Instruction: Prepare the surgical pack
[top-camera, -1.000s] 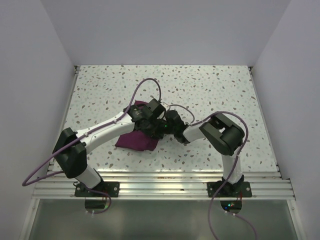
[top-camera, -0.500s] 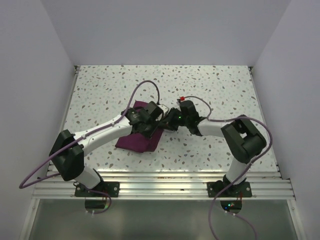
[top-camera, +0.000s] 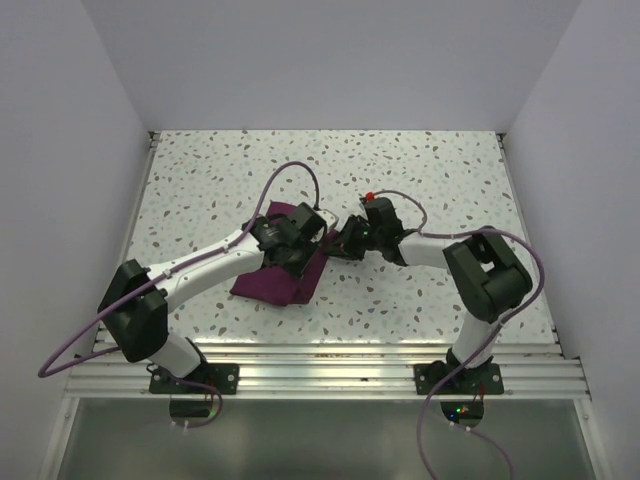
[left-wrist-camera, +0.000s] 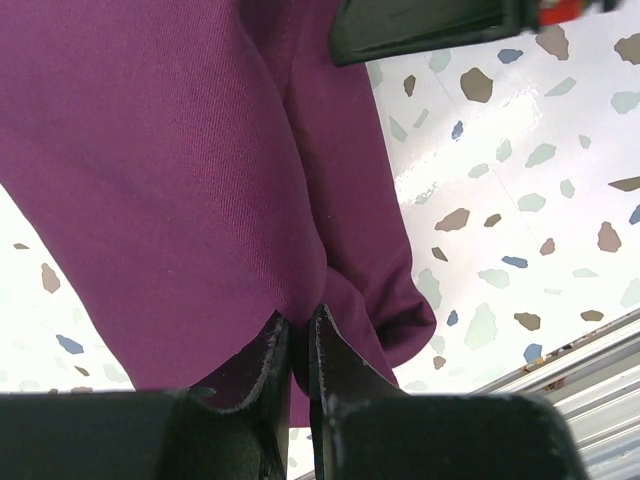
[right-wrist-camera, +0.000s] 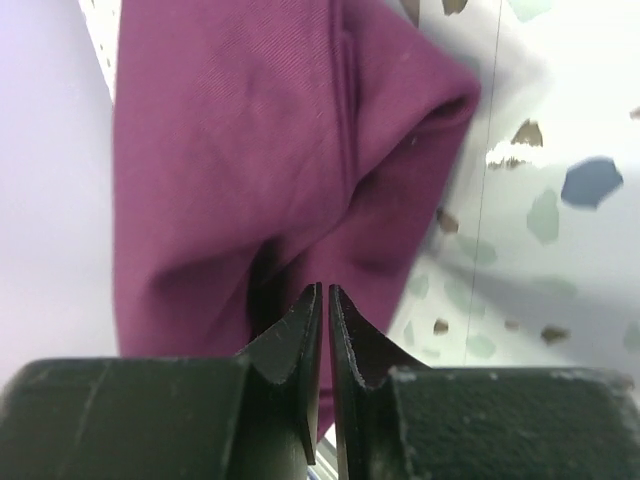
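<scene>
At the left gripper (left-wrist-camera: 299, 325): clenched to a narrow slit on a ridge of the pack (left-wrist-camera: 170, 150), with cloth nipped right between the tips. Outward from there, purple fanning away over the speckled table (left-wrist-camera: 520, 220), and a rounded folded corner just beside the fingers.

At the right gripper (right-wrist-camera: 326, 292): likewise pressed down to a hairline, tips in plain view in front of the folds (so, by the look of it, pinching no cloth, though hard to swear to from the wrist view alone).

From above: both grippers close together, very nearly touching, on the pack's right flank toward its far end. Right gripper reaching in from the right side, hence pack to its left; left gripper coming over the top of the cloth from the near-left.

As for the pack itself: lying left of the table's middle, about halfway between far and near edges, well apart from the left edge. Long axis roughly far to near, leaning a little left toward the near end. Bulk of it trailing off near and left of both grippers.

Probably a matter of drawing the two grippers apart, or carrying them across. Either way, turning on this: free cloth to the near-left of both grippers, almost none to the right. Equally near, both arms.
</scene>
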